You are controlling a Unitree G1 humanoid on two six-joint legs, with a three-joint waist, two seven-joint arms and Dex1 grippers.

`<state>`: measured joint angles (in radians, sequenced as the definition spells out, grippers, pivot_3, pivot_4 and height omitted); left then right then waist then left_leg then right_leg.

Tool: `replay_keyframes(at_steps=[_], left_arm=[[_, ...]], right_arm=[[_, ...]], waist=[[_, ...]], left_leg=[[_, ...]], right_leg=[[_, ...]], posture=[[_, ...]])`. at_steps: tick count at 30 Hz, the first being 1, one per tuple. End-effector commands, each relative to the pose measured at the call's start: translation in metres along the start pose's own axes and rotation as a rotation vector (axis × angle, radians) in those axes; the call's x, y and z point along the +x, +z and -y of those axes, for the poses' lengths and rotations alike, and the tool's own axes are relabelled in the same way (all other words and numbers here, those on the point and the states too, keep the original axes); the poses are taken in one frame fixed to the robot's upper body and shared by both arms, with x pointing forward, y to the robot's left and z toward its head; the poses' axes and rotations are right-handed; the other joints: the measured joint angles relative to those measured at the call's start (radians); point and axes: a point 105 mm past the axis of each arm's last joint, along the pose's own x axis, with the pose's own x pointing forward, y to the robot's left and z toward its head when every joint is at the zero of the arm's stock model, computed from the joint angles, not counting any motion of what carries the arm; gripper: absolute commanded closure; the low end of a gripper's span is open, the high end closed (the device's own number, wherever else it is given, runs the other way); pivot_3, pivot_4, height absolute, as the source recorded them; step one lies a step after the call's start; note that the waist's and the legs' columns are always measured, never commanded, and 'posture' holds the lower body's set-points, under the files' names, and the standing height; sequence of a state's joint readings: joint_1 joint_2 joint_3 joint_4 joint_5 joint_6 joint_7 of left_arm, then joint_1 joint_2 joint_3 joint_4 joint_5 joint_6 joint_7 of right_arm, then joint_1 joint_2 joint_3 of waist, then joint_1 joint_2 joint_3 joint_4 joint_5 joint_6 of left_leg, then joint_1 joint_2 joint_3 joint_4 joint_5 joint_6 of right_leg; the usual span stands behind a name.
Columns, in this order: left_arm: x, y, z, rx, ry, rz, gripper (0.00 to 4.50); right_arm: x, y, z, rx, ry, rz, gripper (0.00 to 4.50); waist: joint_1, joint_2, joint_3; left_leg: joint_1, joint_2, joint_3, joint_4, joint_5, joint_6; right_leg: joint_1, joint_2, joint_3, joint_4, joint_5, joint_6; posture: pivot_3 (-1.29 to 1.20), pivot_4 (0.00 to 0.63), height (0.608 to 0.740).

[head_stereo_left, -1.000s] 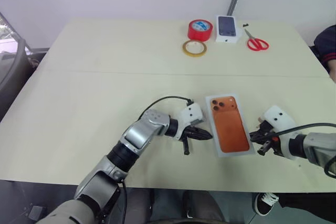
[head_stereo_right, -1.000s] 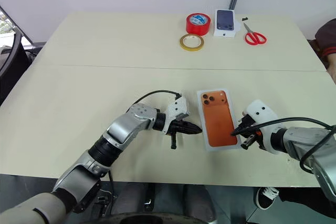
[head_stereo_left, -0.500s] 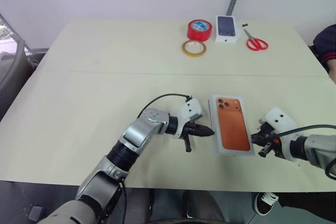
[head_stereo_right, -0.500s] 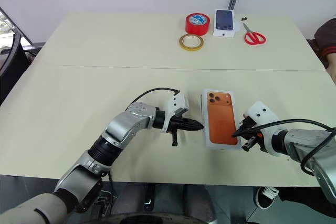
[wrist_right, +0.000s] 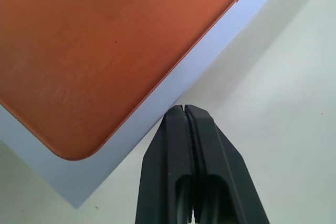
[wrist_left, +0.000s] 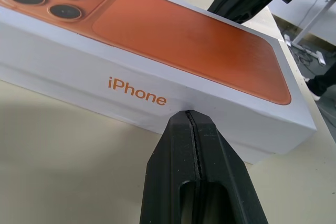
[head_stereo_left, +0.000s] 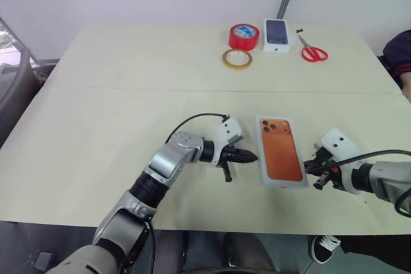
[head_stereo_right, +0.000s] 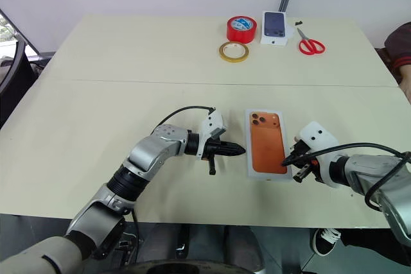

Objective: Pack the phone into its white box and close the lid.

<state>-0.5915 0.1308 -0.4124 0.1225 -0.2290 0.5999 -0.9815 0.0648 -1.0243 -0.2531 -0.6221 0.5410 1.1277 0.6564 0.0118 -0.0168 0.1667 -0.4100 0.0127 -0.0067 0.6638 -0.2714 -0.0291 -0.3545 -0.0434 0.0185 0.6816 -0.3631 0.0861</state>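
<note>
The white box (head_stereo_left: 280,151) lies shut on the table near its front edge. Its lid bears an orange phone picture with three lenses, and its side (wrist_left: 137,90) reads "iPhone". The phone itself is hidden. My left gripper (head_stereo_left: 252,156) is shut, and its tip (wrist_left: 190,116) points at the middle of the box's left long side, right against it or a hair off. My right gripper (head_stereo_left: 308,166) is also shut. It sits at the box's right long side near the front corner, with its tip (wrist_right: 184,109) at the lid's white edge (wrist_right: 173,85).
At the table's far side stand a red tape roll (head_stereo_left: 244,35), a yellow tape ring (head_stereo_left: 237,59), a small white carton printed with a dark phone (head_stereo_left: 277,33) and red scissors (head_stereo_left: 314,51). A person's sleeve (head_stereo_left: 401,56) shows at the right edge.
The box has turned from a slant to lie square with the table's front edge. Both grippers stay shut at its sides, almost in place.
</note>
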Motion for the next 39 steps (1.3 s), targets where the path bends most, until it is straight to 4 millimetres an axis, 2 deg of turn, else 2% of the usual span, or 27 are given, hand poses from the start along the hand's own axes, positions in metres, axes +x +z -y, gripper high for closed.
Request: replay_keyframes(at_steps=[1, 6, 10, 15, 19, 23, 25, 28, 30, 34, 37, 39], left_arm=[[0.001, 0.012, 0.002, 0.029, -0.013, 0.043, 4.50], [-0.003, 0.011, -0.004, 0.025, 0.012, 0.044, 4.50], [-0.013, 0.016, -0.012, 0.026, 0.040, 0.061, 4.50], [-0.023, 0.046, -0.025, 0.018, 0.085, 0.163, 4.50], [-0.009, 0.060, -0.026, 0.069, 0.084, 0.172, 4.50], [0.011, 0.045, -0.025, 0.110, 0.069, 0.083, 4.50], [0.020, 0.030, -0.023, 0.141, 0.058, 0.012, 4.50], [0.026, 0.013, -0.020, 0.165, 0.041, -0.056, 4.50], [0.025, 0.011, -0.019, 0.158, 0.040, -0.049, 4.50], [0.001, 0.029, -0.030, 0.115, 0.113, 0.069, 4.50], [-0.038, 0.043, -0.043, 0.110, 0.212, 0.161, 4.50], [-0.077, 0.044, -0.055, 0.124, 0.320, 0.189, 4.50]], right_arm=[[0.000, 0.009, -0.003, -0.038, 0.014, 0.035, 4.45], [-0.001, 0.007, -0.001, -0.044, 0.003, 0.024, 4.45], [-0.015, 0.002, 0.007, -0.097, -0.034, 0.004, 4.45], [-0.040, 0.015, 0.003, -0.167, -0.008, 0.069, 4.45], [-0.041, 0.021, -0.016, -0.168, 0.074, 0.123, 4.45], [-0.023, 0.007, -0.033, -0.138, 0.128, 0.076, 4.45], [-0.015, -0.002, -0.036, -0.124, 0.130, 0.038, 4.45], [-0.008, -0.012, -0.040, -0.116, 0.127, 0.003, 4.45], [-0.007, -0.012, -0.041, -0.122, 0.121, 0.004, 4.45], [-0.015, 0.013, -0.024, -0.148, 0.025, 0.125, 4.45], [-0.025, 0.036, -0.009, -0.151, -0.046, 0.243, 4.45], [-0.033, 0.050, 0.001, -0.149, -0.082, 0.319, 4.45]], waist=[[0.000, 0.000, 0.000], [0.000, 0.000, 0.000], [0.002, 0.000, 0.000], [0.001, 0.000, 0.000], [0.002, -0.001, 0.000], [0.001, -0.001, 0.000], [0.001, -0.001, 0.000], [0.000, -0.001, 0.000], [0.000, -0.001, 0.000], [-0.003, -0.001, 0.000], [-0.010, 0.000, 0.001], [-0.011, 0.000, 0.000]], left_leg=[[0.000, 0.000, 0.000, 0.000, 0.000, 0.000], [0.000, 0.000, 0.000, 0.000, 0.000, 0.000], [0.000, 0.000, 0.000, 0.000, 0.000, 0.000], [0.000, 0.000, 0.000, 0.000, 0.000, 0.000], [0.000, 0.000, 0.000, 0.000, 0.000, 0.000], [0.000, -0.001, 0.000, 0.000, 0.000, 0.000], [0.000, 0.000, 0.000, 0.000, 0.000, 0.000], [0.000, 0.000, 0.000, 0.000, 0.000, 0.000], [0.001, 0.000, 0.000, 0.000, 0.000, 0.000], [0.002, 0.000, 0.000, 0.000, 0.000, 0.000], [0.001, 0.001, 0.000, 0.000, 0.000, 0.000], [0.001, 0.001, 0.000, 0.000, 0.000, -0.001]], right_leg=[[0.000, 0.000, 0.000, 0.000, 0.000, 0.000], [0.000, 0.000, 0.000, 0.000, 0.000, 0.000], [0.000, 0.000, 0.000, 0.000, 0.000, 0.000], [0.000, 0.000, 0.000, 0.000, 0.000, 0.000], [0.001, 0.000, 0.000, 0.000, 0.000, 0.000], [0.001, 0.000, 0.000, 0.000, 0.000, 0.000], [0.001, 0.000, 0.000, 0.000, 0.000, 0.000], [0.000, 0.000, 0.000, 0.000, 0.000, 0.000], [0.002, 0.000, 0.000, 0.000, 0.000, 0.000], [0.002, 0.000, 0.000, 0.000, 0.000, 0.000], [0.000, 0.001, 0.000, 0.001, 0.000, 0.000], [0.000, 0.001, 0.000, 0.001, 0.000, 0.000]], posture=[[0.00, 0.150, 0.740], [0.00, 0.150, 0.740], [0.00, 0.150, 0.740], [0.00, 0.150, 0.740], [0.00, 0.150, 0.740], [0.00, 0.150, 0.740], [0.00, 0.150, 0.740], [0.00, 0.150, 0.740], [0.00, 0.150, 0.740], [0.00, 0.150, 0.740], [0.00, 0.150, 0.740], [0.00, 0.150, 0.740]])
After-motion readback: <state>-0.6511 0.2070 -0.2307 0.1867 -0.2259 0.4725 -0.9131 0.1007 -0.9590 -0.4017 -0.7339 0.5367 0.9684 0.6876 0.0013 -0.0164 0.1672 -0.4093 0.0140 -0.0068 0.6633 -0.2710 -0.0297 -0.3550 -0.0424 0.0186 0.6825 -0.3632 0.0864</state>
